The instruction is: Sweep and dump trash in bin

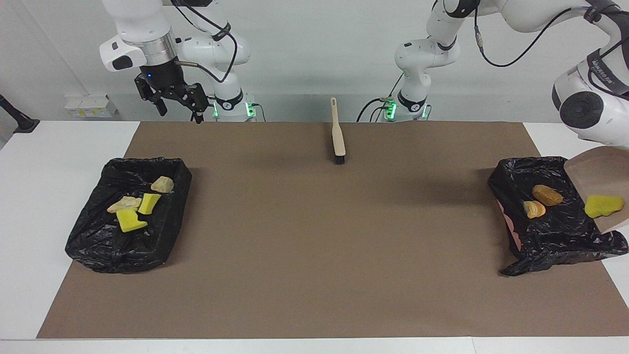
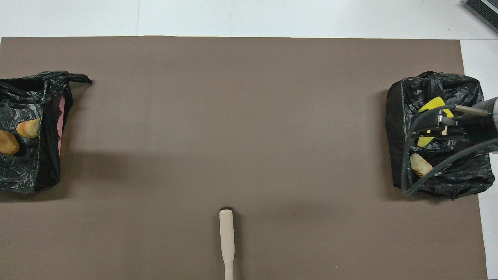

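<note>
Of the trash, two orange-brown lumps (image 1: 540, 201) lie in the black-lined bin (image 1: 511, 196) at the left arm's end of the table (image 1: 29, 206), while one yellow sponge chunk (image 1: 603, 206) sits on the steeply tilted beige dustpan (image 1: 597, 169) over that bin, tipped so that its load slides in. The left pincer is out of view and closed, judged to be gripping the dustpan's handle. Four more scraps (image 1: 135, 204) lie in the second bin (image 1: 98, 246) at the right arm's end. The right pincer (image 1: 178, 105) hangs empty, fingers apart, waiting. The brush (image 1: 337, 132) lies on the brown mat (image 1: 314, 255).
</note>
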Controlling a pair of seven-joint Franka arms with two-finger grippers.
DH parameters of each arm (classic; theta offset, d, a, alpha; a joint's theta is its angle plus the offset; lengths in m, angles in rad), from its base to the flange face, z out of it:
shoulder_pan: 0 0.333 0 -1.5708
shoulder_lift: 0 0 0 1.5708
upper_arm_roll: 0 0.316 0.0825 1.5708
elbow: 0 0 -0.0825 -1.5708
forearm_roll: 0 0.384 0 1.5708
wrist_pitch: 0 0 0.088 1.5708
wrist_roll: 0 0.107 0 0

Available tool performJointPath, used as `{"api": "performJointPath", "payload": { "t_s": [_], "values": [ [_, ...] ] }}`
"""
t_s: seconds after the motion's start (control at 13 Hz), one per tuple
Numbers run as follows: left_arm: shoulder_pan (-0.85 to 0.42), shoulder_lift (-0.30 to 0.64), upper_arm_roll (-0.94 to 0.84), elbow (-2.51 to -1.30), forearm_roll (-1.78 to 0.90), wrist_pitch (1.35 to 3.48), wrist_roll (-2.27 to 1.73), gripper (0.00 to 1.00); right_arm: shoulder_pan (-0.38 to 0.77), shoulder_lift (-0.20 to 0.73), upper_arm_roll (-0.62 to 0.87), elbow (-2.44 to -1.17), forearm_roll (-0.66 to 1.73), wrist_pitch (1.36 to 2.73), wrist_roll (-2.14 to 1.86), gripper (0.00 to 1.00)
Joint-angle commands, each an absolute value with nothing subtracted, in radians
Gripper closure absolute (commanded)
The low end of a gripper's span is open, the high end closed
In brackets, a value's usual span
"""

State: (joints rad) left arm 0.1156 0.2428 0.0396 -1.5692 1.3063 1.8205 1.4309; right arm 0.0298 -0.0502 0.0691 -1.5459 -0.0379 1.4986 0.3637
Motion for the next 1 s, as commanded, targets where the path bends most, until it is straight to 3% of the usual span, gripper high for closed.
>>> {"api": "performJointPath", "payload": {
  "t_s": [0.0, 0.54, 0.92],
  "values": [
    [0.061, 0.203, 0.054, -1.611, 1.388, 1.772, 1.401, 1.0, 0.031, -0.034, 0.066, -1.522, -0.075, 1.482, 0.336, 0.0],
    [0.048, 0.178, 0.058, -1.551, 1.451, 1.769, 1.482, 1.0, 0.003, -0.04, 0.058, -1.534, -0.011, 1.476, 0.213, 0.0],
    [0.032, 0.169, 0.048, -1.51, 1.349, 1.786, 1.512, 1.0, 0.002, -0.038, 0.06, -1.536, 0.017, 1.499, 0.207, 0.0]
  ]
}}
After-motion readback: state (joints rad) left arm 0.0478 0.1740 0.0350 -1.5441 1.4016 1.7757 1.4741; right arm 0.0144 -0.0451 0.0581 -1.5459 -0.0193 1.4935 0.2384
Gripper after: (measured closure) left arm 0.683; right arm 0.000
